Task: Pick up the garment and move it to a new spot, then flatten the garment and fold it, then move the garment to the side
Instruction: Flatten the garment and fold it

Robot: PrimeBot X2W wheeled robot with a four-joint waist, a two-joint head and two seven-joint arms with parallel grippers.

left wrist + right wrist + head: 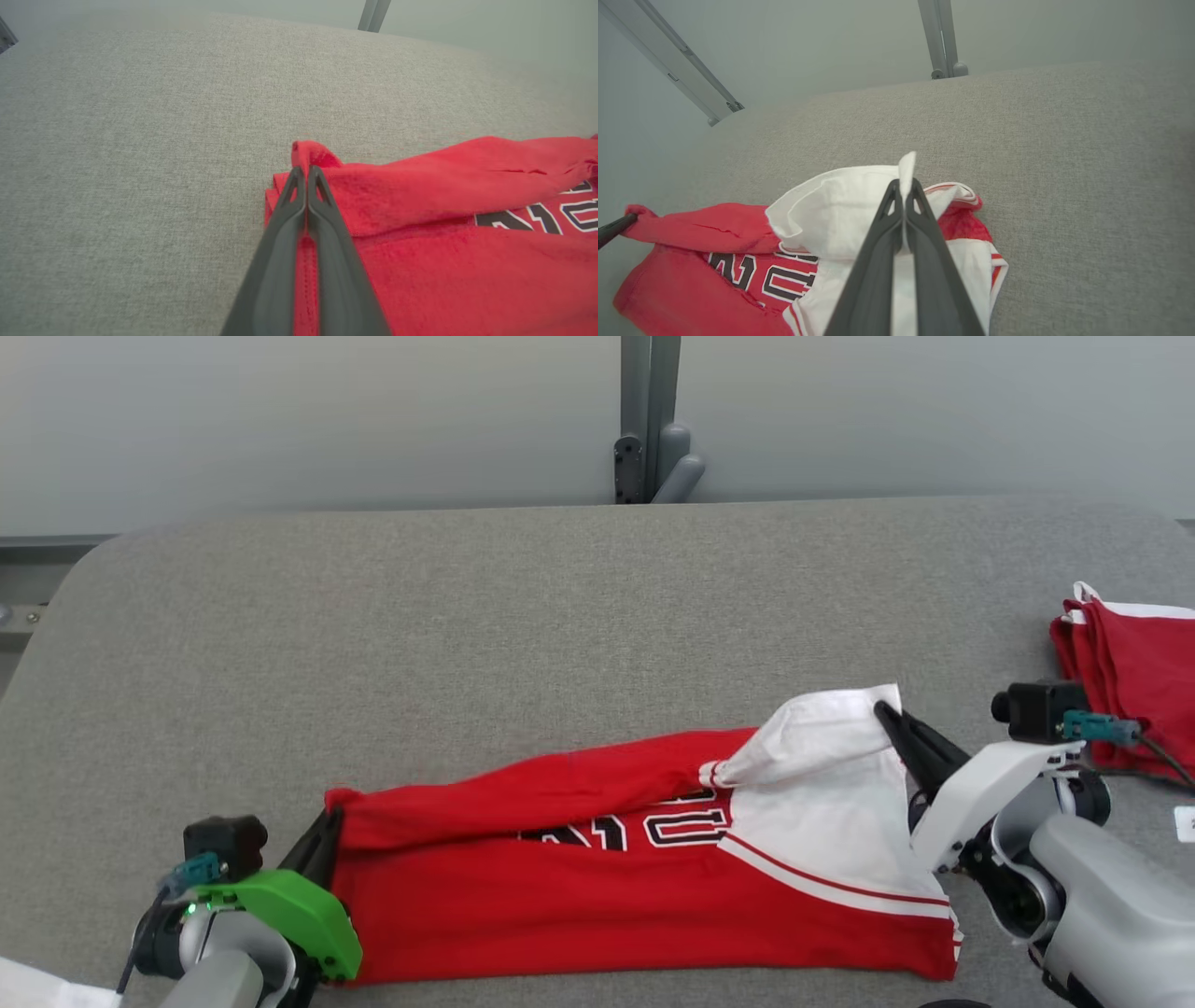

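I'm mid-fold, I reckon: garment (635, 896) lies along the near tabletop (560, 597) edge, left jaws clamped on its red corner, right jaws on its white corner; next, carry both corners over evenly.

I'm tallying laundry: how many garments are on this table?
2. A red-and-white jersey lies stretched along the near edge; a folded red garment sits at the far right, cut off by the frame, so more may be hidden there.

Grey fabric-covered table (448, 607) with rounded corners, pale grey wall (280, 420) behind, grey metal post (650, 411) at far edge
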